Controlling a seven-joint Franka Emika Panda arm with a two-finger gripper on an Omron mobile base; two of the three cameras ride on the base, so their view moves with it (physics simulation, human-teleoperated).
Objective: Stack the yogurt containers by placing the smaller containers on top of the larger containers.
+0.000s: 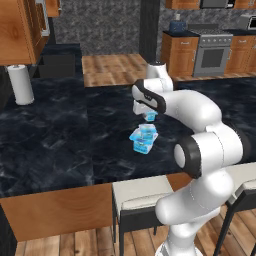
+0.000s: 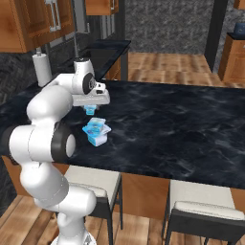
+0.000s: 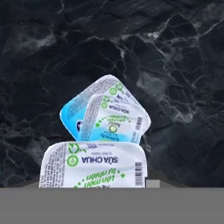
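Dark marble counter (image 1: 60, 135): we see medium tub on largest tub (image 1: 142, 140), skewed. Gripper (image 1: 149, 116) just above stack, seemingly gripping tiny tub (image 1: 151, 116). We judge off-centre release onto skewed medium tub (image 3: 114, 114) tips it off.

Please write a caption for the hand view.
Two stacked yogurt tubs on black marble counter, a third tub nearer the camera.

Black marble counter (image 1: 60, 135); yogurt tubs (image 1: 143, 139), towel roll (image 1: 20, 84)
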